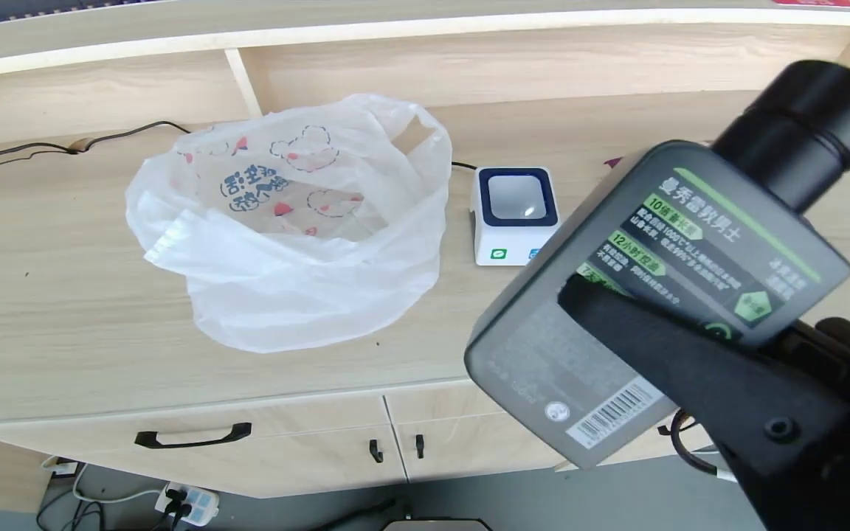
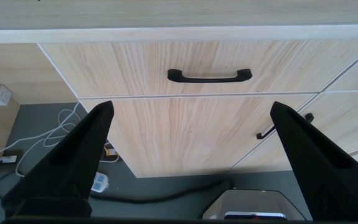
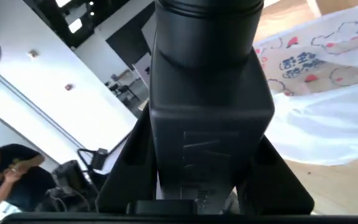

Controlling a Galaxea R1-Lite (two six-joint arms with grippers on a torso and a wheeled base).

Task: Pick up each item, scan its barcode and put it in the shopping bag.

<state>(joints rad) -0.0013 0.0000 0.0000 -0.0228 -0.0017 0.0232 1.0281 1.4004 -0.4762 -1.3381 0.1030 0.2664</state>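
A black cable (image 1: 78, 146) lies on the wooden counter (image 1: 63, 317), with a black drawer handle (image 1: 192, 436) and power strip (image 1: 190, 503) below.

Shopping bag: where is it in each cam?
Head: shopping bag left of centre on the counter, scanner to its right.
Left wrist: camera faces the drawer front below that counter.
Right wrist: bag lies beyond the gripped grey bottle.
Shared: grey bottle, head view's right foreground; black drawer handle links head and left wrist.

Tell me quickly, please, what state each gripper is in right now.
left gripper: open, holding nothing.
right gripper: shut on the dark grey bottle.
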